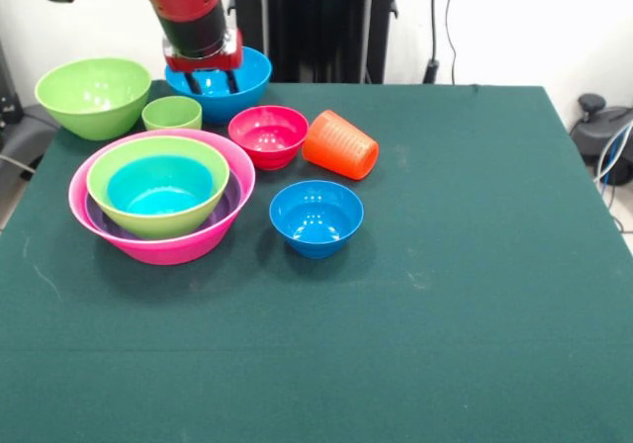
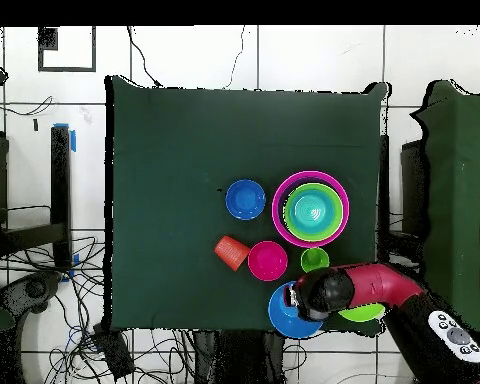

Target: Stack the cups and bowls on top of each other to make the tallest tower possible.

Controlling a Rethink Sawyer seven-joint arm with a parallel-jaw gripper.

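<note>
Bowls (image 1: pixel 158 201) on green tabletop (image 1: pixel 445 265), white wall (image 1: pixel 495 18).

Large blue bowl (image 1: pixel 223 85) partly behind claw (image 1: pixel 211 81); purple bowl (image 1: pixel 229 202) mostly buried.

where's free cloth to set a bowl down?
Free: the whole near half of the table below the small blue bowl, and the side beyond the orange cup. Crowded: the far corner round the pink bowl, red bowl and tool.

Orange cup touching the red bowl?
Touching. The front view shows no strip of green table between the tipped orange cup and the red bowl.
</note>
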